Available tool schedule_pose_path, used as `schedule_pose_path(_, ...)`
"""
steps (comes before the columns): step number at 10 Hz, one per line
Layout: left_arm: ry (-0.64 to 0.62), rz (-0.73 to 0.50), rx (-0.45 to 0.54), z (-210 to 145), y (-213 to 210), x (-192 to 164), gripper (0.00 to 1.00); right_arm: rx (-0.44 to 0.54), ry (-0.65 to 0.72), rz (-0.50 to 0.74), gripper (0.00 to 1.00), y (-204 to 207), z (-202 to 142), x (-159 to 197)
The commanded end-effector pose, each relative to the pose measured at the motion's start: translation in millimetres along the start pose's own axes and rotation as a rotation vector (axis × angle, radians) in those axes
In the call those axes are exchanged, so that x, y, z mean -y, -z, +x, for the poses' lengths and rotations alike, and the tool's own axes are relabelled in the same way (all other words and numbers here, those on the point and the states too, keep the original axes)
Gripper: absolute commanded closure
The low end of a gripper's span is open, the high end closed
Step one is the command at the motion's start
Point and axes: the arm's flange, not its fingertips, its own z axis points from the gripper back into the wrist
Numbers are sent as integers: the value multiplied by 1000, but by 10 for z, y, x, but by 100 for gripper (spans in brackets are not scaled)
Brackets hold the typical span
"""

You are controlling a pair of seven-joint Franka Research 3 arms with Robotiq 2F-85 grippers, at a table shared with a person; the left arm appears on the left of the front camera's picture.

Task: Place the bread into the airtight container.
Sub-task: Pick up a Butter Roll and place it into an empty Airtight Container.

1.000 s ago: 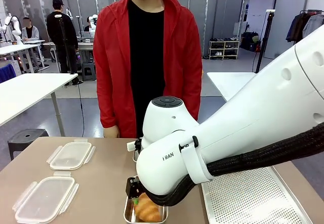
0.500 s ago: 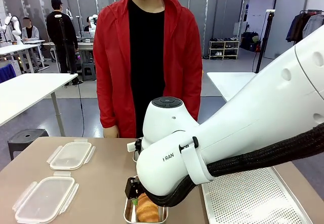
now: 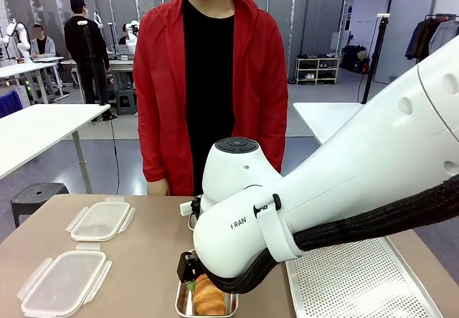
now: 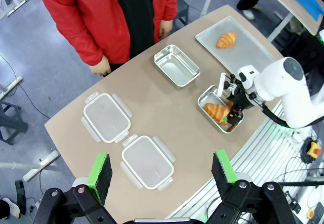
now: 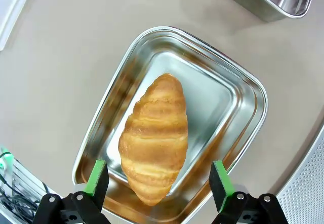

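Note:
The bread [image 5: 154, 138], a golden croissant, lies lengthwise inside the airtight container [image 5: 238, 90], a shallow steel box. My right gripper [image 5: 158, 181] hovers just above it, open, its green pads either side of the croissant's near end and not touching it. From the front, the bread [image 3: 209, 298] sits in the container [image 3: 182, 306] at the table's near edge, under my right gripper [image 3: 192, 283]. My left gripper [image 4: 162, 168] is open and empty, high above the table, and from there the bread [image 4: 217, 112] shows in its container [image 4: 204, 98].
A second, empty steel container [image 4: 176, 64] stands farther toward the person in the red jacket [image 3: 208, 81]. Two clear plastic lids [image 3: 100, 220] [image 3: 63, 282] lie at the left. A perforated tray [image 4: 248, 49] at the right holds another croissant [image 4: 226, 39].
The bread has dropped slightly lower into the steel container as my right gripper finished opening. Both arms otherwise stay where they were.

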Motion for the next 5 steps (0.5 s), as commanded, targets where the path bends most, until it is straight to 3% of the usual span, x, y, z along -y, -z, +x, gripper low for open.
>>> schedule_pose_path(1,7,-10,6,-2,-11,14,0,3,-4,-1,0,-4,3,-8)
schedule_pose_path(5,7,-10,6,-2,-11,14,0,0,0,0,0,0,0,0)
